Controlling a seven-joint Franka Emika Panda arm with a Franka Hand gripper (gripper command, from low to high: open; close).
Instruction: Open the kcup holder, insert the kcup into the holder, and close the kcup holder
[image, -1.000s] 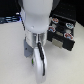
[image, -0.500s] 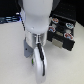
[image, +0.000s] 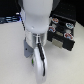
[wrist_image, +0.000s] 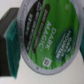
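Observation:
The kcup (wrist_image: 52, 37) fills the wrist view: a round pod with a green and white foil top printed "Dark Magic". My gripper (wrist_image: 46, 42) is shut on it, with a teal pad (wrist_image: 12, 39) pressed to one side and the other pad at the opposite edge. In the exterior view the white arm (image: 35, 20) reaches down over the table, with the hand (image: 39, 62) low near the front. The kcup holder (image: 64, 42), a black box, stands to the exterior view's right of the arm, apart from the hand.
Several pods with reddish and white tops (image: 59, 22) lie in round slots on the holder's upper side. A grey bracket-like part (image: 26, 47) shows beside the arm. The table surface (image: 12, 65) is light and plain.

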